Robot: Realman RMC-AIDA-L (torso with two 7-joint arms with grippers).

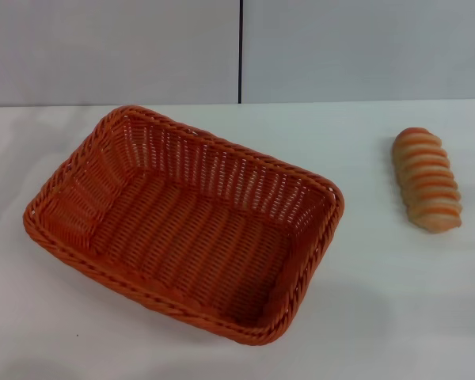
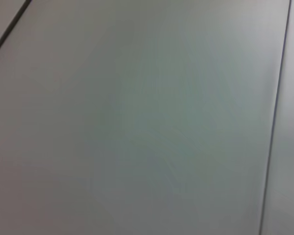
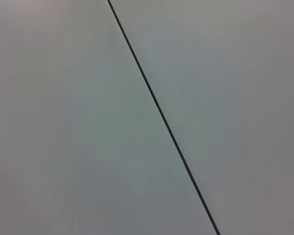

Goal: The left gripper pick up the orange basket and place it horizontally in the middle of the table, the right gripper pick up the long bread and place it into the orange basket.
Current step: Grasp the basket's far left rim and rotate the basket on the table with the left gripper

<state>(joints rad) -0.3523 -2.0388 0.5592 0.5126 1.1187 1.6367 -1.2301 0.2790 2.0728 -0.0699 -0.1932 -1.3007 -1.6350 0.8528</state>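
An orange basket [image 1: 182, 226] fills the centre-left of the frame, set at an angle. A long bread [image 1: 427, 180] lies at right, well apart. Bare white desk [image 1: 364, 261] stretches between them and along the bottom edge.

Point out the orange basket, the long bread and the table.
orange basket [image 1: 162, 226]: head view, woven floor inside.
long bread [image 1: 427, 179]: head view, middle of the ridged top.
table [image 1: 396, 301]: head view, bare white surface.
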